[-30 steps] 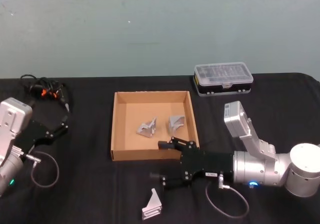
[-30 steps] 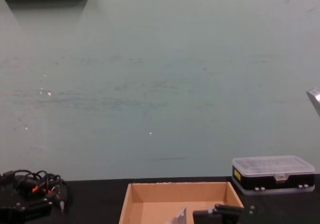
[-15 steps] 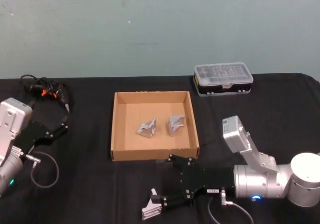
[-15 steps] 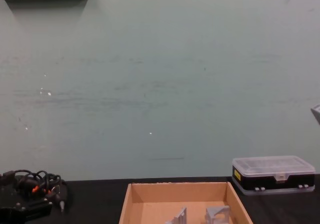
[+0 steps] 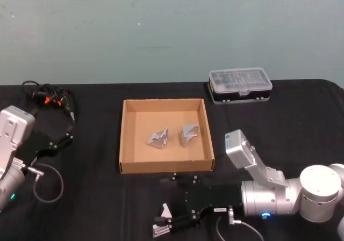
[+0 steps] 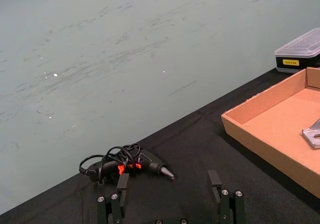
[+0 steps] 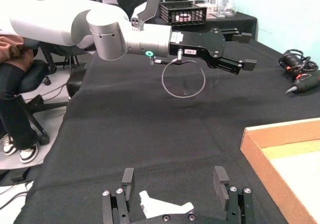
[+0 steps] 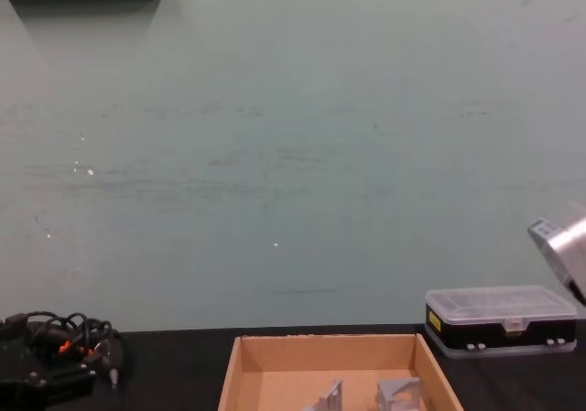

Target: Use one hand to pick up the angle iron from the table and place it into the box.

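Note:
One silver angle iron (image 5: 160, 228) lies on the black table (image 5: 97, 198) near the front edge. My right gripper (image 5: 169, 202) is low over the table, and its open fingers stand on either side of this angle iron (image 7: 165, 207) without closing on it. The brown cardboard box (image 5: 124, 144) sits mid-table just beyond the gripper. Inside it lie two more angle irons (image 5: 157, 139) (image 5: 188, 133). My left gripper (image 5: 63, 139) rests parked at the table's left, open (image 6: 169, 181) and holding nothing.
A clear-lidded black organiser case (image 5: 239, 85) stands behind the box to the right. A small power tool with a coiled black cable (image 5: 47, 97) lies at the back left, ahead of the left gripper. The table runs bare between box and left arm.
My right arm has drawn back toward the front edge and shifted left. Its open gripper went from beside the box front to straddling the angle iron on the table.

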`<action>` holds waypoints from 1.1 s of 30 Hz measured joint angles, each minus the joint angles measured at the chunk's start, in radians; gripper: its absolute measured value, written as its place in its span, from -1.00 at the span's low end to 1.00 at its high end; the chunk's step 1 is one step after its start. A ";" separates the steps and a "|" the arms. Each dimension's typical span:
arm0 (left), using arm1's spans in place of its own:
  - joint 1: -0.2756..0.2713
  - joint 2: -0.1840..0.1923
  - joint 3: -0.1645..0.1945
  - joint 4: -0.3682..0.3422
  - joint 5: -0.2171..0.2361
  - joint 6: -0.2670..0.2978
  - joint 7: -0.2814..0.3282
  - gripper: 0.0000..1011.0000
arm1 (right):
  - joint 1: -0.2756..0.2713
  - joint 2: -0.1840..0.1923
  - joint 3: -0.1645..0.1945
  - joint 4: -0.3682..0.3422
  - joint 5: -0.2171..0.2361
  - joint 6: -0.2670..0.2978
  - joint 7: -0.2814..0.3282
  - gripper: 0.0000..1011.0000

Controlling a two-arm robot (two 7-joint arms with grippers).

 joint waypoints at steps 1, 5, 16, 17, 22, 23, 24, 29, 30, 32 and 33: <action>0.000 0.000 0.000 0.000 0.000 0.000 0.000 0.98 | 0.004 -0.004 -0.004 0.006 -0.002 0.000 0.001 0.99; 0.000 0.000 0.000 0.000 0.000 0.000 0.000 0.98 | 0.015 -0.014 -0.015 0.018 -0.009 0.003 0.001 0.99; 0.000 0.000 0.000 0.000 0.000 0.000 0.000 0.98 | 0.043 -0.041 -0.041 0.056 -0.030 0.017 0.003 0.99; 0.000 0.000 0.000 0.000 0.000 0.000 0.000 0.98 | 0.044 -0.042 -0.043 0.058 -0.032 0.018 0.003 0.99; 0.000 0.000 0.000 0.000 0.000 0.000 0.000 0.98 | 0.056 -0.045 -0.058 0.073 -0.046 0.027 0.010 0.99; 0.000 0.000 0.000 0.000 0.000 0.000 0.000 0.98 | 0.060 -0.045 -0.063 0.078 -0.051 0.029 0.013 0.99; 0.000 0.000 0.000 0.000 0.000 0.000 0.000 0.98 | 0.062 -0.045 -0.065 0.080 -0.054 0.030 0.015 0.99; 0.000 0.000 0.000 0.000 0.000 0.000 0.000 0.98 | 0.073 -0.044 -0.080 0.091 -0.066 0.033 0.032 0.99; 0.000 0.000 0.000 0.000 0.000 0.000 0.000 0.98 | 0.075 -0.044 -0.082 0.093 -0.068 0.033 0.035 0.99; 0.000 0.000 0.000 0.000 0.000 0.000 0.000 0.98 | 0.079 -0.044 -0.086 0.096 -0.070 0.033 0.039 0.99; 0.000 0.000 0.000 0.000 0.000 0.000 0.000 0.98 | 0.082 -0.045 -0.090 0.100 -0.072 0.033 0.044 0.99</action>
